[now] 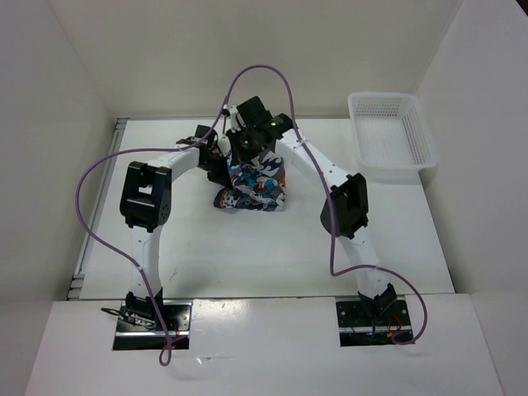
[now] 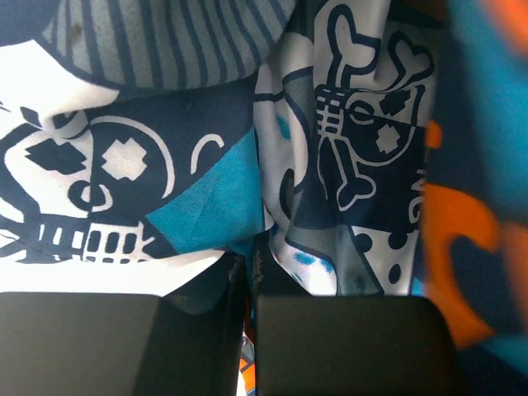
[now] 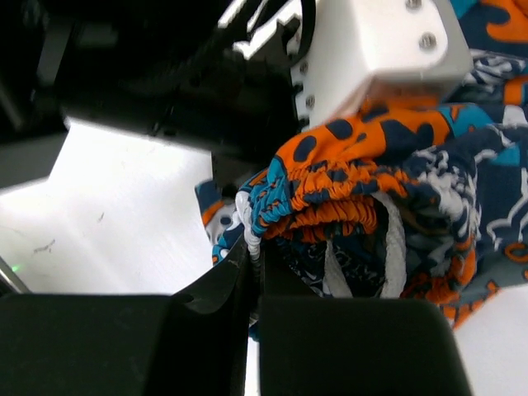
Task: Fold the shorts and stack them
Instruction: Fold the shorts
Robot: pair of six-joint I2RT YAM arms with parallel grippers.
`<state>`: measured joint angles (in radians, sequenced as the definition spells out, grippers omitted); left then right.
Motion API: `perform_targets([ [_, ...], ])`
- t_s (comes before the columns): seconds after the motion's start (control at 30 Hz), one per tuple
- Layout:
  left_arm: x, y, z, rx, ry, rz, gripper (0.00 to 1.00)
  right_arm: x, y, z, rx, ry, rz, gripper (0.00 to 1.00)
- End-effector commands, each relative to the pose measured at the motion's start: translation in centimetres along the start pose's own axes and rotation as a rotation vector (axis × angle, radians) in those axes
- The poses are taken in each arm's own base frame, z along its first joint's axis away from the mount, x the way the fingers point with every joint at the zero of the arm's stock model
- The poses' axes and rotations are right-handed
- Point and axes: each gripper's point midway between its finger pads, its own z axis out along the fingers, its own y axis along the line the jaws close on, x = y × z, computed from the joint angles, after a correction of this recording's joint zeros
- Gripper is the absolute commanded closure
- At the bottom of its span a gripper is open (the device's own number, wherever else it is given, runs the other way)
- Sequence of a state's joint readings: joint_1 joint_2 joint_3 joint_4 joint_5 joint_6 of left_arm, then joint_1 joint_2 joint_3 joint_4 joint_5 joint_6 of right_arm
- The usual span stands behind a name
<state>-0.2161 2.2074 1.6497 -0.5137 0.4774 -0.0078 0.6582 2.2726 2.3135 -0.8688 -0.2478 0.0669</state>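
Teal-and-orange shorts in a bunch, left jaws and right jaws tight on them.

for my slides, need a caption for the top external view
Left end effector and right end effector meet on the bunched shorts; white basket far right.

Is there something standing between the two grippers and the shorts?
Nothing visible does. The left gripper and the right gripper are each closed on the fabric of the shorts. The basket stands apart, at the far right.
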Motion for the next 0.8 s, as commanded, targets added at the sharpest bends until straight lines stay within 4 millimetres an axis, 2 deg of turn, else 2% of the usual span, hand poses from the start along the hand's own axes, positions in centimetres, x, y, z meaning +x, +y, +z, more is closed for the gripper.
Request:
perform_targets([
  [0.0,0.0,0.0,0.9,0.020,0.002,0.009,0.92,-2.9,1.9,0.7,-0.044,-0.084,-0.012,1.00],
  [0.07,0.0,0.0,0.9,0.020,0.002,0.009,0.93,-3.6,2.2,1.5,-0.042,-0.106,-0.013,1.00],
  [0.1,0.2,-0.1,0.7,0.020,0.003,0.008,0.93,-4.3,3.1,1.6,-0.056,-0.132,-0.029,1.00],
  [0.13,0.2,-0.1,0.7,0.020,0.003,0.008,0.93,-4.3,3.1,1.6,-0.056,-0.132,-0.029,0.97],
  [0.2,0.2,0.1,0.7,0.007,0.004,0.008,0.92,-3.8,4.0,2.1,-0.083,-0.117,-0.036,0.79],
  [0.23,0.2,0.4,0.7,-0.011,0.006,0.009,0.89,-3.5,4.2,2.3,-0.102,-0.105,-0.047,0.48],
  [0.27,0.2,1.1,0.6,-0.050,0.008,0.009,0.84,-2.9,4.4,2.4,-0.117,-0.085,-0.043,0.43],
  [0.3,0.3,1.7,0.6,-0.082,0.011,0.009,0.74,-2.6,4.9,2.2,-0.148,-0.076,-0.060,0.39],
  [0.33,0.0,2.1,0.2,-0.112,0.005,0.013,0.57,-2.8,5.2,1.7,-0.164,-0.083,-0.072,0.36],
  [0.4,0.0,3.5,-0.6,-0.152,0.006,-0.011,0.47,-3.4,6.2,0.3,-0.200,-0.100,-0.090,0.25],
  [0.43,-0.4,3.4,-0.8,-0.152,0.002,-0.009,0.39,-3.7,6.3,-0.3,-0.201,-0.111,-0.094,0.21],
  [0.47,-0.4,4.2,-1.2,-0.167,-0.002,-0.021,0.36,-4.2,6.9,-1.5,-0.214,-0.129,-0.100,0.13],
  [0.5,-1.3,4.4,-1.8,-0.195,-0.023,-0.010,0.34,-4.7,7.1,-2.3,-0.216,-0.143,-0.105,0.11],
  [0.53,-1.0,5.0,-2.1,-0.217,-0.015,-0.022,0.32,-5.0,7.5,-3.0,-0.230,-0.155,-0.119,0.10],
  [0.57,-1.6,5.1,-2.7,-0.236,-0.032,-0.015,0.29,-5.9,8.1,-4.5,-0.246,-0.191,-0.133,0.07],
  [0.67,-2.1,5.9,-4.1,-0.293,-0.042,-0.019,0.21,-7.9,9.6,-7.1,-0.269,-0.280,-0.188,0.05],
  [0.7,-2.3,6.4,-4.8,-0.335,-0.048,-0.017,0.19,-8.2,10.4,-7.5,-0.279,-0.294,-0.200,0.05],
  [0.73,-2.5,6.7,-5.1,-0.360,-0.048,-0.017,0.18,-8.0,10.1,-7.2,-0.266,-0.289,-0.209,0.05],
  [0.77,-2.7,7.3,-5.9,-0.385,-0.059,-0.023,0.16,-8.6,10.1,-7.9,-0.258,-0.315,-0.226,0.05],
])
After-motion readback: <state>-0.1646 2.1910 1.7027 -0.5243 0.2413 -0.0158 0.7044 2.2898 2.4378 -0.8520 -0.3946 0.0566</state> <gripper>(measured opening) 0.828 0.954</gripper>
